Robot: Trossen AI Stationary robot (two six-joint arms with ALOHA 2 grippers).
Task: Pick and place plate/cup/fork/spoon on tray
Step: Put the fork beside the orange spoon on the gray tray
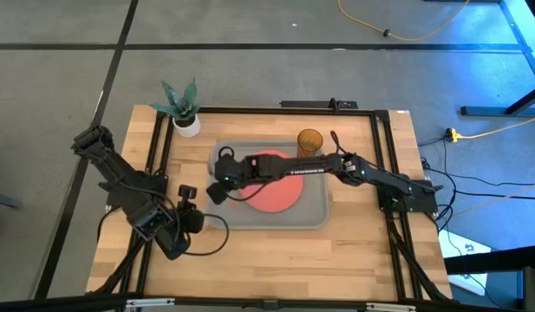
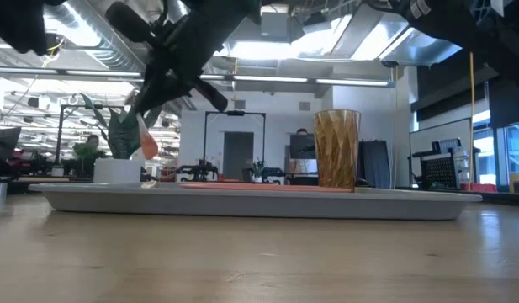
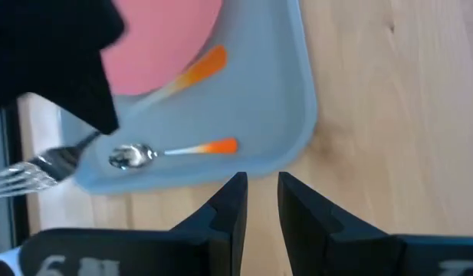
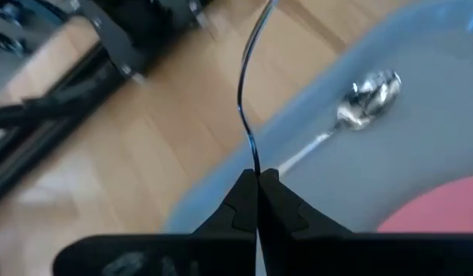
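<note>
Right fingers [image 4: 257, 201] pinch the fork [image 3: 37, 169] above the tray [image 3: 290, 92], beside the spoon [image 4: 366, 96].

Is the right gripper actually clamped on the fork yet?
Touching. The right wrist view shows the right gripper with fingers shut on the fork, seen edge-on rising from between them, above the tray.

Grey tray [image 1: 319, 217] flat mid-table. Coral plate [image 1: 280, 195] inside, flat. Amber cup [image 1: 309, 141] upright at far rim. Spoon [image 3: 171, 152] lying on tray floor near corner. Fork [image 3: 48, 165] lifted, tines past tray edge, orange handle [image 3: 199, 67] over plate.
</note>
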